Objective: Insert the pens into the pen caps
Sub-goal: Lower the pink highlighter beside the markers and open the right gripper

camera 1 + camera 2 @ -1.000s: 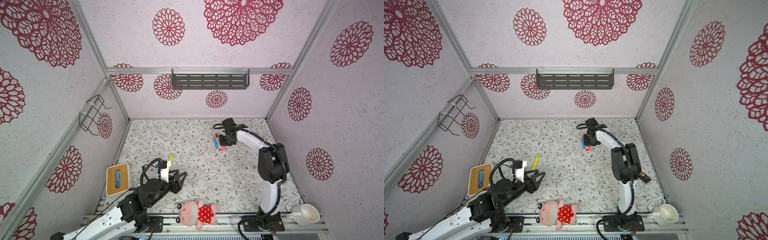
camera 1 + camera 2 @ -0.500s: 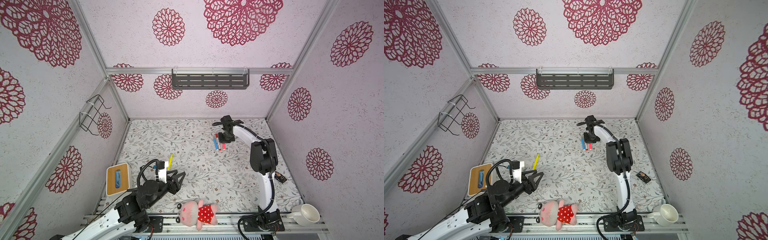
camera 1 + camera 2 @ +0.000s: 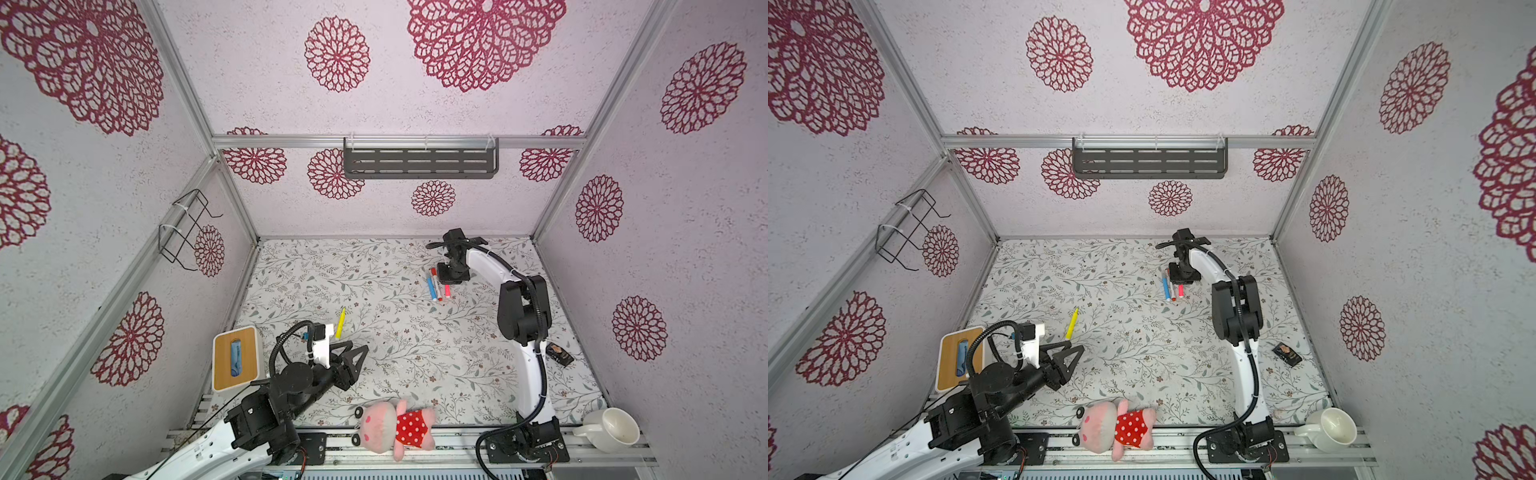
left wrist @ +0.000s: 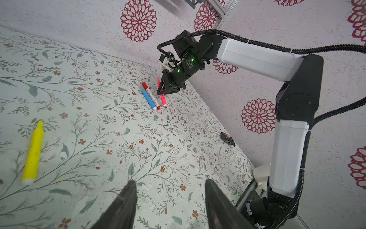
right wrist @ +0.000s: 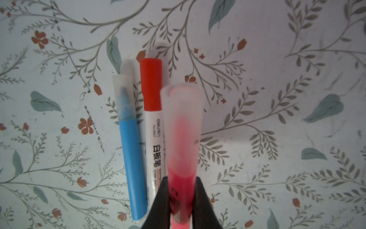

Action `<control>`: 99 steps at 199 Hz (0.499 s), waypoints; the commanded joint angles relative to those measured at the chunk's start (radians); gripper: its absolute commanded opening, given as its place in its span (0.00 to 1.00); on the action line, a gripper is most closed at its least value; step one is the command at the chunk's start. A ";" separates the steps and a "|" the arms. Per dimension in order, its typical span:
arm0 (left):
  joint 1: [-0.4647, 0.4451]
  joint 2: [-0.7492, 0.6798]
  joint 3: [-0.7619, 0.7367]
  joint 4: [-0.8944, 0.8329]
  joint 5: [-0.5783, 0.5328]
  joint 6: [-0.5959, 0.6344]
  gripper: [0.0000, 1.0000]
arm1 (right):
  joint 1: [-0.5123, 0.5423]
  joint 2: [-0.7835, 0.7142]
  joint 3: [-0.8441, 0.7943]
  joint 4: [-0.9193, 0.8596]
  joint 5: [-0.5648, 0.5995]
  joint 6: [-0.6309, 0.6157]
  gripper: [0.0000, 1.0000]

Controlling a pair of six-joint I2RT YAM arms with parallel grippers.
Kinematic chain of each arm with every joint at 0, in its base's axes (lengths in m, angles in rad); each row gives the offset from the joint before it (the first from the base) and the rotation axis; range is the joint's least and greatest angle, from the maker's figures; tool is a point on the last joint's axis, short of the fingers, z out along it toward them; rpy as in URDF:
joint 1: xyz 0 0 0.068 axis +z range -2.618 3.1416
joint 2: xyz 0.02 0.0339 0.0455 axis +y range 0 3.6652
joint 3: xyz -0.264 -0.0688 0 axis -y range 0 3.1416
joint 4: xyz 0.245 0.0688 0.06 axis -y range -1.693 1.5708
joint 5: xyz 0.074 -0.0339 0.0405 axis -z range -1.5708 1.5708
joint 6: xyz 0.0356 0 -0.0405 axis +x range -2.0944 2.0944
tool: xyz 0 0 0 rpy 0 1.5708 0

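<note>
Front edge: a plush toy [image 3: 395, 428] in a red dotted dress and a white mug [image 3: 611, 428] sit along the bottom of both top views. Neither wrist view catches the toy, but the left one catches part of the mug.
Lower left: the left gripper [image 4: 169, 181] hangs over the floral mat [image 3: 415, 365], jaws spread and nothing between them.
Left edge: a wood-topped box [image 3: 222, 353] shows in the top views only.
Left of centre: the yellow pen [image 3: 340, 323] lies alone on the mat just beyond that gripper. The left wrist view shows its full length, but not whether it is capped.
Right edge: a small dark object [image 3: 559, 353] lies on the mat.
Upper right of the mat: the right gripper [image 5: 181, 179] is clamped on the barrel of the pink-red pen [image 5: 181, 138], which the left wrist view shows tilted.
Beside it: the blue pen [image 5: 132, 168] and the white-barrelled pen [image 5: 154, 138] lie side by side, touching.
Right wrist view alone: it shows a clear cap [image 5: 182, 103] on the held pen, a frosted cap [image 5: 123, 97] on the blue pen and a red cap [image 5: 151, 83] on the white one.
Back wall: a dark slotted shelf [image 3: 419, 164] hangs there.
</note>
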 commanded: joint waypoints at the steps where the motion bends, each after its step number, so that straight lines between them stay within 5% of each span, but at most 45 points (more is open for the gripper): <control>1: -0.008 -0.003 -0.017 0.015 -0.011 -0.015 0.58 | -0.013 -0.002 0.036 -0.026 -0.006 0.005 0.03; 99: -0.007 -0.012 -0.006 -0.012 -0.011 -0.017 0.58 | -0.016 0.009 0.064 -0.026 -0.046 0.020 0.07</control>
